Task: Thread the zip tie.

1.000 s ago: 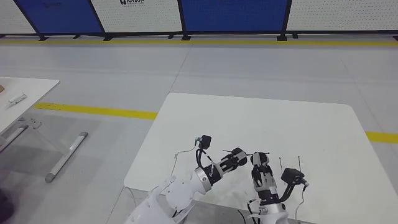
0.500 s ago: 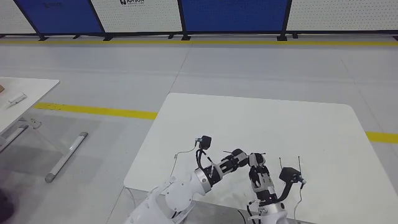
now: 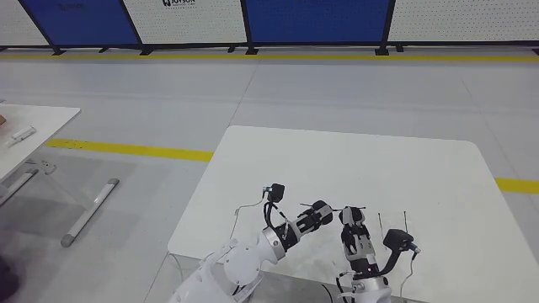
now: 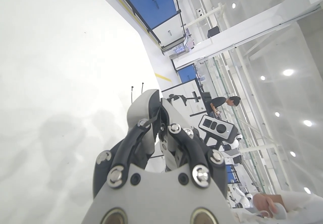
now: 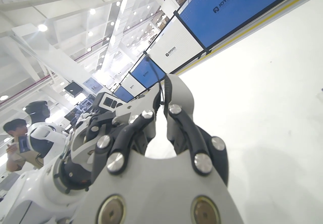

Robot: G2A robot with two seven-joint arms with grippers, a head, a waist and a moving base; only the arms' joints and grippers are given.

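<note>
A thin black zip tie (image 5: pixel 154 72) sticks out from between the fingers of my right gripper (image 5: pixel 164 88), which is shut on it. My left gripper (image 4: pixel 157 95) is also shut, with a black strip of the zip tie (image 4: pixel 154 119) pinched between its fingers. In the top view the left gripper (image 3: pixel 322 212) and the right gripper (image 3: pixel 351 215) hover close together, tips facing each other with a small gap, well above the white table (image 3: pixel 354 160) near its front edge.
Two spare black zip ties (image 3: pixel 379 220) (image 3: pixel 405 219) lie on the table just right of the right gripper; the left wrist view shows them too (image 4: pixel 132 93) (image 4: pixel 142 86). Another white table (image 3: pixel 25 126) stands far left.
Half a second ago the two grippers were pressed together tip to tip. They have drawn slightly apart, back to about where they stood one second ago.
</note>
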